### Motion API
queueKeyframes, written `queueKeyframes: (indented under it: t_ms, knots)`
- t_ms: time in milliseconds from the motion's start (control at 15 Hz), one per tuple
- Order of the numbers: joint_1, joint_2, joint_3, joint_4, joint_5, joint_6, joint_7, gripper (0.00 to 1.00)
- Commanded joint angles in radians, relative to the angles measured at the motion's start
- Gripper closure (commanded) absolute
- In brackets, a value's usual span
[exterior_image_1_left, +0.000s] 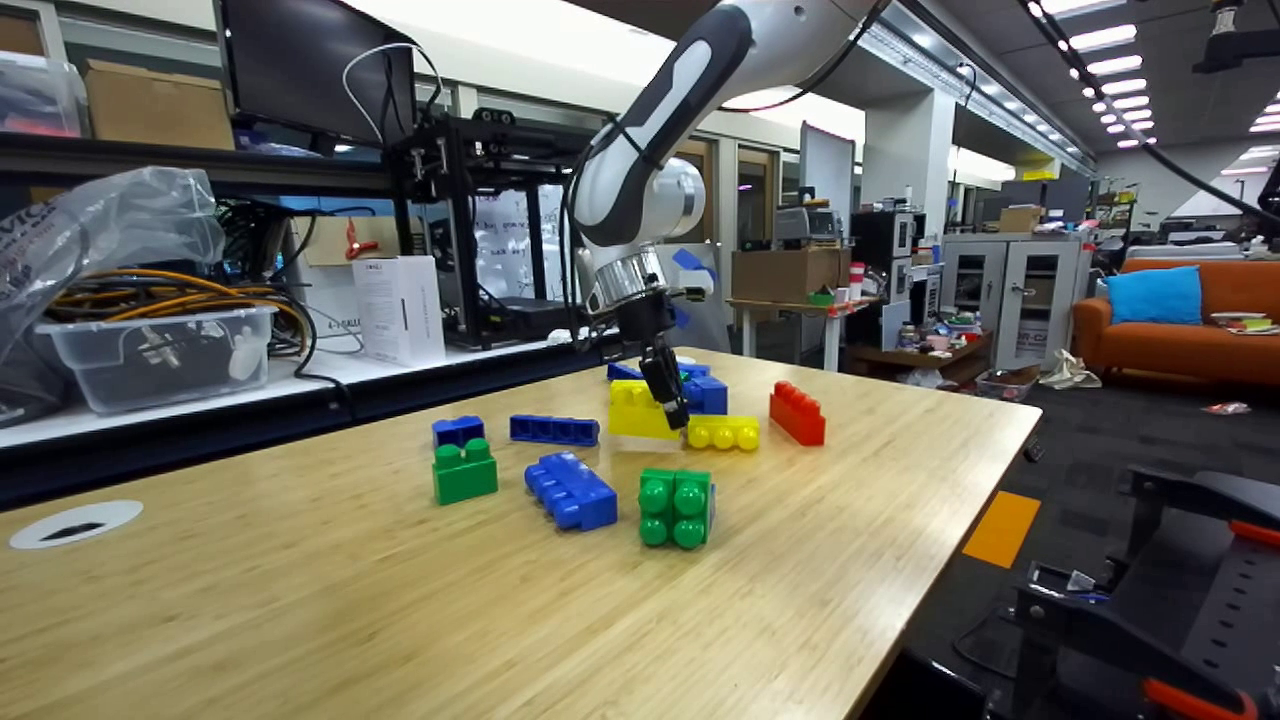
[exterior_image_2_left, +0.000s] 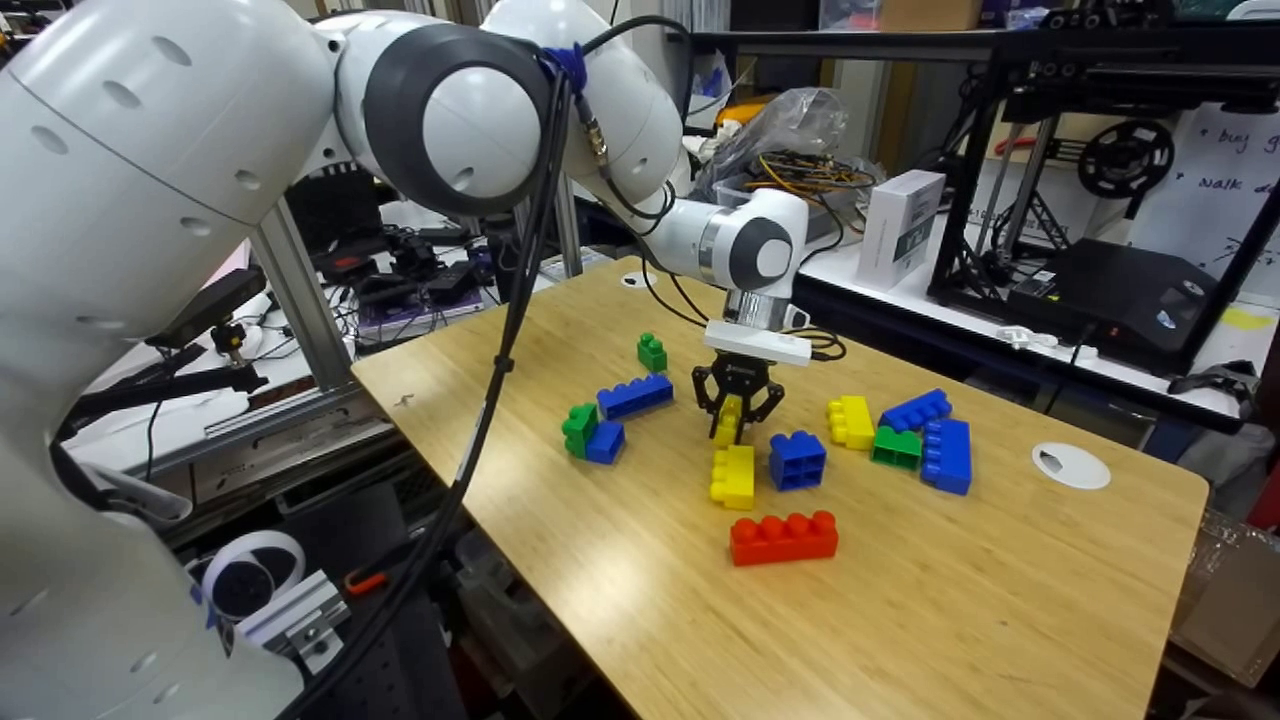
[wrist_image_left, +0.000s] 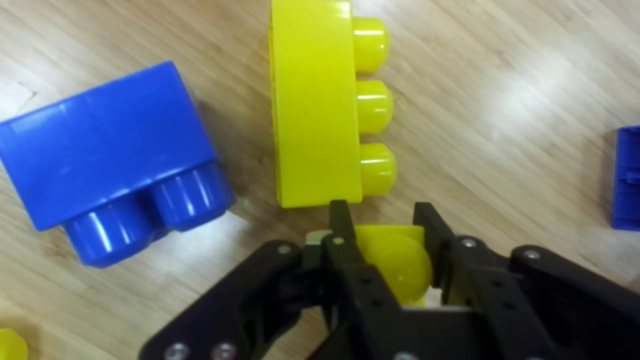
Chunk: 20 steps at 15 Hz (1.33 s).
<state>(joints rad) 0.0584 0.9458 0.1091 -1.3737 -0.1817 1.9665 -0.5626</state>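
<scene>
One calm move: ease the yellow block (wrist_image_left: 400, 265), pinched snugly between jaws closed to its width, clear of the loose yellow brick (wrist_image_left: 320, 107) at wrist-view eleven o'clock and blue brick (wrist_image_left: 107, 145) at ten.

The tool (wrist_image_left: 384, 219) pinches a yellow toy brick (wrist_image_left: 400, 265) between two black fingers (wrist_image_left: 341, 220), the brick's rounded stud facing the camera. Just above it in the wrist view, a yellow brick showing three studs (wrist_image_left: 317, 105) lies on its side on the wood-grained counter (wrist_image_left: 475, 60); whether a fingertip touches its end cannot be told. To the left lies a blue brick showing two studs (wrist_image_left: 107, 145). A hollow-faced blue piece (wrist_image_left: 632, 172) is cut off at the right edge, a rounded yellow piece (wrist_image_left: 11, 345) at the lower left corner.
</scene>
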Motion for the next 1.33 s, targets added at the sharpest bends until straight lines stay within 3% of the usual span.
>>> queueKeyframes:
  t_ms: [0, 133, 467, 733, 1267]
  knots:
    - [0.001, -0.024, -0.002, -0.041, -0.018, 0.021, 0.021, 0.38]
    - [0.001, -0.025, -0.002, -0.043, -0.018, 0.022, 0.026, 0.34]
    - [-0.033, -0.070, 0.041, -0.065, 0.033, 0.023, -0.011, 0.02]
    - [-0.051, -0.174, 0.065, -0.107, 0.080, 0.061, -0.004, 0.00]
    - [-0.030, -0.386, 0.041, -0.266, 0.179, 0.244, 0.237, 0.00]
